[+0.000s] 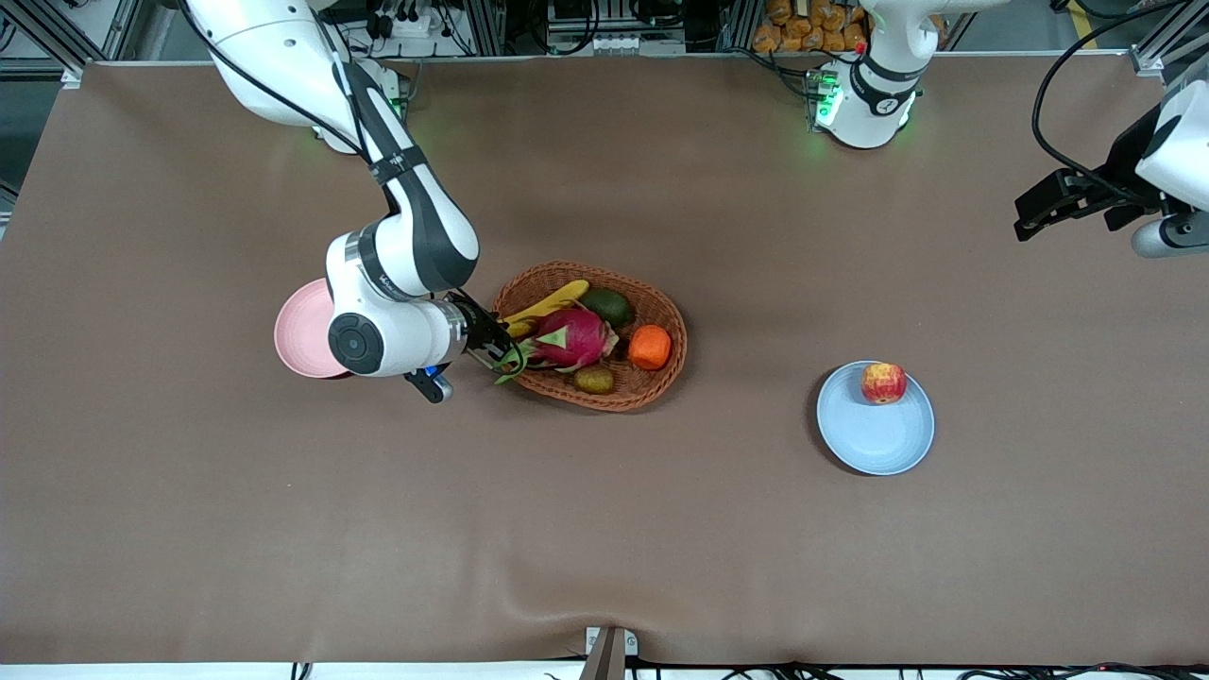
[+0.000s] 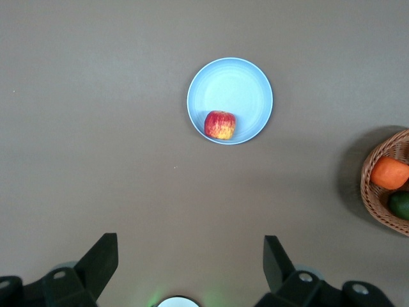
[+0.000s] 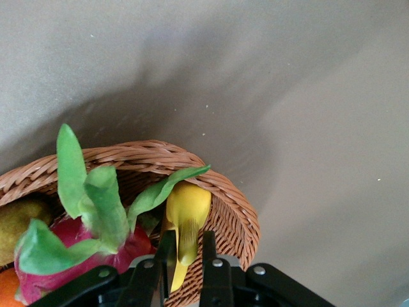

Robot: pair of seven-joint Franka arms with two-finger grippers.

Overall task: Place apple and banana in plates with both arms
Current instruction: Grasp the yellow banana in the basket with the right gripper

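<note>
The yellow banana [image 1: 548,300] lies in the wicker basket [image 1: 661,378], beside a pink dragon fruit. My right gripper [image 1: 498,351] reaches into the basket's end toward the right arm; in the right wrist view it [image 3: 188,248] is closing on the banana [image 3: 186,208] at its tip. The pale pink plate [image 1: 295,331] sits partly under the right arm. The red apple [image 1: 883,382] rests on the light blue plate [image 1: 874,439], also seen in the left wrist view as apple [image 2: 220,125] on plate [image 2: 246,83]. My left gripper [image 1: 1025,217] waits open, high over the left arm's end of the table [image 2: 190,262].
The basket also holds a dragon fruit [image 1: 570,338], an orange fruit [image 1: 650,347], a dark green fruit [image 1: 606,306] and a brownish one [image 1: 594,380]. Brown cloth covers the table. The basket's rim [image 2: 374,195] shows at the edge of the left wrist view.
</note>
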